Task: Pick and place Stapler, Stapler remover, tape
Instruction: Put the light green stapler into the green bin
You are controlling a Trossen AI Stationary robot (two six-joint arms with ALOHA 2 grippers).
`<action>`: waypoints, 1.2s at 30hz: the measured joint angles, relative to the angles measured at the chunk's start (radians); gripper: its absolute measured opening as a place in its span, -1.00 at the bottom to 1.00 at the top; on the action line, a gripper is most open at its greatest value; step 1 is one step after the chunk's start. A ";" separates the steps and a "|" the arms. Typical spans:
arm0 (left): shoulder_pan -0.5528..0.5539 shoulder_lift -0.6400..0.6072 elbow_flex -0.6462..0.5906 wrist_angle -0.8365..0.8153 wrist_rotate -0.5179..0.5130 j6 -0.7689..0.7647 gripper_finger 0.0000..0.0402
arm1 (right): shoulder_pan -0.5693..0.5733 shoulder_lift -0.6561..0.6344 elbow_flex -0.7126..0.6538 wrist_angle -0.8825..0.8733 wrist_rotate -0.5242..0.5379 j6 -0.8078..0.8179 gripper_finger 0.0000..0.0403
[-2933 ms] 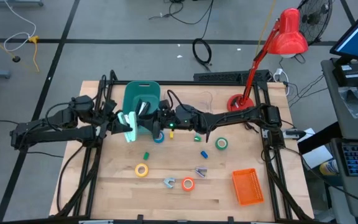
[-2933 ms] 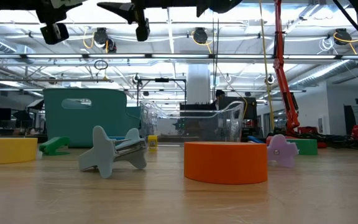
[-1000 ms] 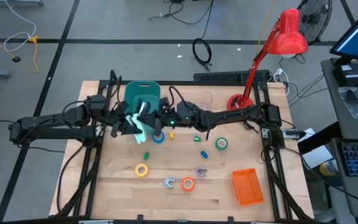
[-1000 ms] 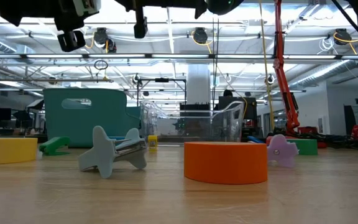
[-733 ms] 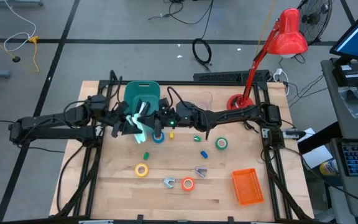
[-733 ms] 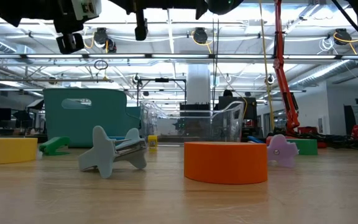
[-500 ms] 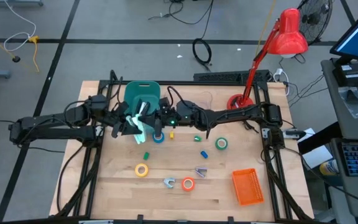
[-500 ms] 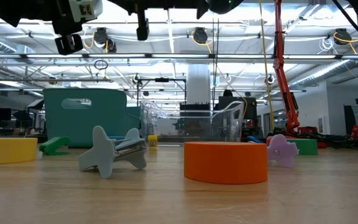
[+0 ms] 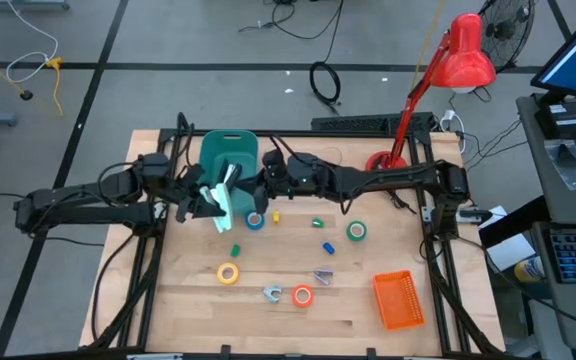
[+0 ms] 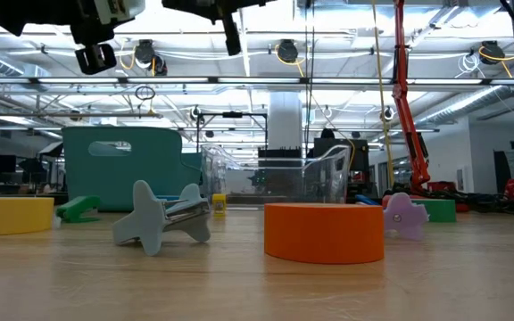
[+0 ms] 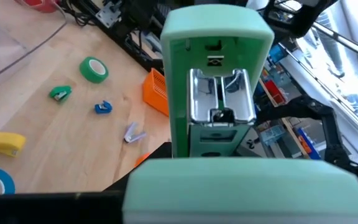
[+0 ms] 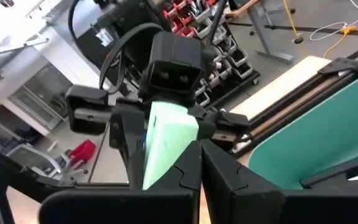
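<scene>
The mint-green stapler (image 9: pixel 224 195) hangs in the air at the near edge of the teal bin (image 9: pixel 228 158), with my left gripper (image 9: pixel 208 197) shut on it. In the left wrist view its metal staple channel (image 11: pixel 219 99) faces the camera. My right gripper (image 9: pixel 265 188) is shut and empty, just right of the stapler and above the table. A grey stapler remover (image 9: pixel 272 292) and a purple one (image 9: pixel 324 276) lie near the front. Blue tape (image 9: pixel 255 220), green tape (image 9: pixel 356 231), yellow tape (image 9: pixel 228 272) and orange tape (image 9: pixel 302 295) lie flat on the wood. My left gripper has the stapler's body (image 12: pixel 166 140) between its two fingers, one on either side, as the right wrist view shows. The fingers come in about level from the table's left. The stapler is lifted clear of table and bin and stands tilted.
An orange basket (image 9: pixel 398 300) sits at the near right. A red desk lamp (image 9: pixel 448 70) stands at the far right corner. Small green (image 9: pixel 235 250), blue (image 9: pixel 328 247), yellow (image 9: pixel 275 215) and green (image 9: pixel 317 222) items lie scattered mid-table. The black frame rails (image 9: pixel 158 150) border the table.
My right gripper, now shut, has risen and drawn back from above the blue tape toward the table's far edge, leaving the roll uncovered. My left gripper keeps the stapler at the bin's near edge.
</scene>
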 joint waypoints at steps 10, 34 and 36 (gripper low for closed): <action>-0.001 0.065 -0.002 0.074 0.017 -0.019 -0.30 | 0.000 0.064 0.002 0.102 -0.051 0.075 -1.00; 0.041 0.035 -0.001 -0.026 -0.009 -0.017 -0.30 | -0.003 -0.106 -0.002 -0.501 0.040 -0.084 -1.00; 0.050 0.047 -0.001 -0.024 -0.009 -0.023 -0.30 | 0.007 -0.125 -0.041 -0.602 0.035 -0.051 -1.00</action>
